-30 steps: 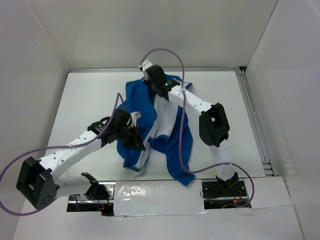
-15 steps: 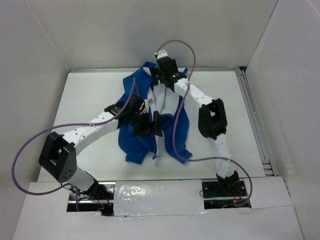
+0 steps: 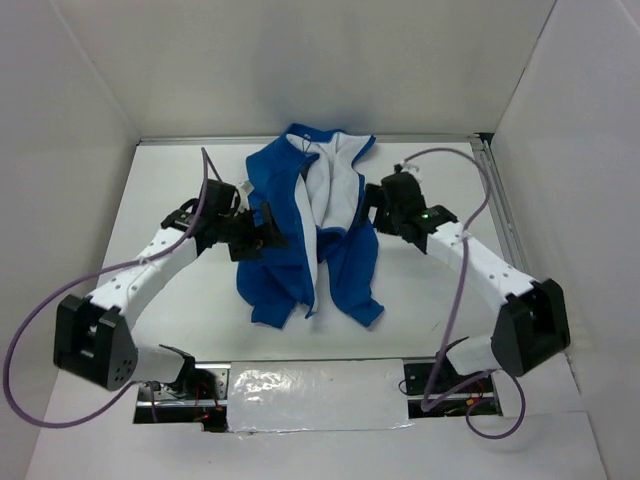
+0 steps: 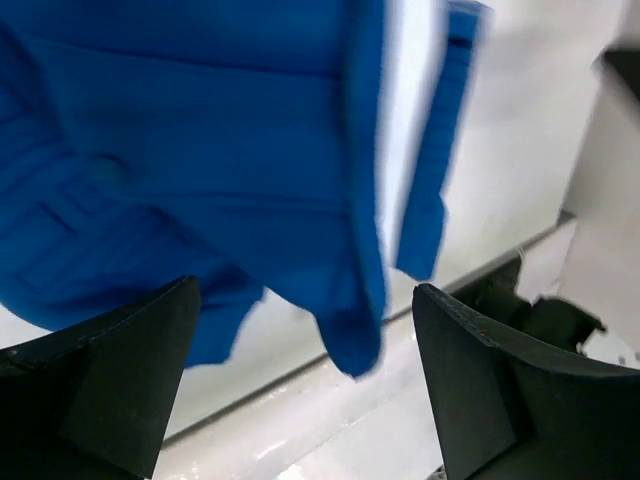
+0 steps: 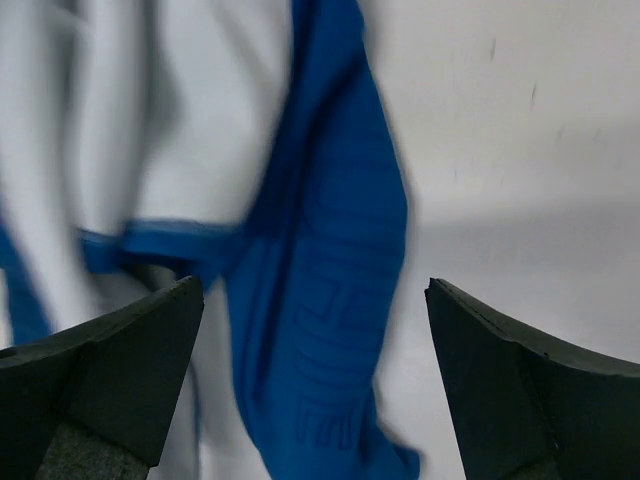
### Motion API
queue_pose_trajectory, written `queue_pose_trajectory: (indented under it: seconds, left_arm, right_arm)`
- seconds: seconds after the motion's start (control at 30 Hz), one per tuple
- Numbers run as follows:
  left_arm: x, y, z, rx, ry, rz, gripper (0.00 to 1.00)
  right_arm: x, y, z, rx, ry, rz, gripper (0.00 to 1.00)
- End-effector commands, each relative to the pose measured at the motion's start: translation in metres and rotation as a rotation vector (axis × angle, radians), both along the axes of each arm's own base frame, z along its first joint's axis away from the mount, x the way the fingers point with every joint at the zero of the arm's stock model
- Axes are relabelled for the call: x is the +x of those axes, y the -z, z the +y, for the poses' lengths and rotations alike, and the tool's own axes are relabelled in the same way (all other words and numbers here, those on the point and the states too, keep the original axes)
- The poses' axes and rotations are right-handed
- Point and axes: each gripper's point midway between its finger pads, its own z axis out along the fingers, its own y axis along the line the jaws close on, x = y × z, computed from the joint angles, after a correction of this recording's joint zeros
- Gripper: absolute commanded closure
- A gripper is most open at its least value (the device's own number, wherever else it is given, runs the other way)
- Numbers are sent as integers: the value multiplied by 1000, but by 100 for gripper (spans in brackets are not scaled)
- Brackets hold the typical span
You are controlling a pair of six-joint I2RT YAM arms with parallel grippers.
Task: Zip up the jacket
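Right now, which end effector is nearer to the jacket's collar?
Right. The right end effector sits open just right of the white lining, slightly below the collar. The left end effector, also open, sits lower, at the jacket's left edge.

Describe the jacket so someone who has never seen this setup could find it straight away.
On the white table, look toward the far edge, in the gap between the two arms. The jacket lies crumpled there between the left gripper and the right gripper. It is the only bright blue thing, open down the front and showing white lining.
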Motion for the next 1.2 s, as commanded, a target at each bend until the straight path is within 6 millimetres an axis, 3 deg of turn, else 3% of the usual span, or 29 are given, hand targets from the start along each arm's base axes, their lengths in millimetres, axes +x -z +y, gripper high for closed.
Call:
queue_pose_trajectory:
  seconds: [0.0, 0.03, 0.1, 0.13, 0.27, 0.43, 0.5, 0.53, 0.57, 0.6, 0.67, 0.7, 0.77, 0.87, 0.9, 0.97, 1.03, 1.07, 1.1, 1.13, 1.17]
  left_arm:
    - [15, 30, 8, -20, -47, 111, 1]
    - [24, 45, 14, -8, -70, 146, 1]
    - [37, 55, 18, -6, -92, 165, 1]
    - [41, 71, 22, 12, -112, 221, 2]
    - [58, 96, 30, 55, -146, 276, 8]
    - [78, 130, 39, 68, -170, 348, 32]
    - [87, 135, 38, 55, -157, 347, 51]
    - [92, 140, 40, 49, -154, 354, 66]
    - [92, 141, 38, 34, -147, 361, 92]
    - [94, 141, 40, 30, -147, 357, 100]
    - [97, 139, 51, 30, -174, 349, 100]
    - [97, 136, 56, 33, -190, 342, 100]
    - [101, 120, 78, 37, -254, 313, 100]
    - [103, 94, 114, 88, -376, 279, 100]
    - [109, 78, 139, 89, -445, 242, 100]
    - [106, 58, 162, 109, -530, 222, 100]
    - [107, 43, 170, 117, -551, 189, 100]
    - [107, 39, 171, 120, -543, 169, 100]
    - [107, 28, 165, 112, -518, 139, 100]
    - [105, 25, 161, 118, -507, 128, 100]
    - [101, 21, 148, 127, -475, 119, 98]
  right_arm:
    - [-34, 70, 11, 24, -8, 245, 0]
    - [-35, 77, 15, 28, -19, 268, 0]
    - [-36, 82, 26, 63, -47, 296, 0]
    - [-34, 88, 34, 72, -61, 315, 0]
    - [-34, 109, 32, 30, -4, 395, 2]
    - [-54, 140, 32, 22, 4, 516, 16]
    - [-60, 148, 26, 19, 33, 539, 26]
    - [-66, 153, 19, 11, 50, 550, 40]
    - [-65, 154, 11, 9, 72, 552, 48]
    - [-69, 153, 5, 13, 86, 549, 65]
    - [-68, 149, -12, -5, 135, 525, 92]
    - [-68, 143, -28, 1, 193, 511, 100]
    - [-66, 137, -54, -27, 273, 483, 100]
    - [-70, 121, -114, -70, 463, 464, 100]
    - [-70, 112, -137, -64, 532, 441, 100]
    - [-74, 99, -176, -83, 658, 420, 100]
    - [-74, 92, -196, -102, 681, 423, 100]
    - [-69, 83, -201, -109, 694, 413, 91]
    - [-66, 78, -200, -132, 671, 398, 69]
    - [-63, 75, -198, -149, 649, 386, 69]
    - [-57, 65, -194, -151, 632, 350, 26]
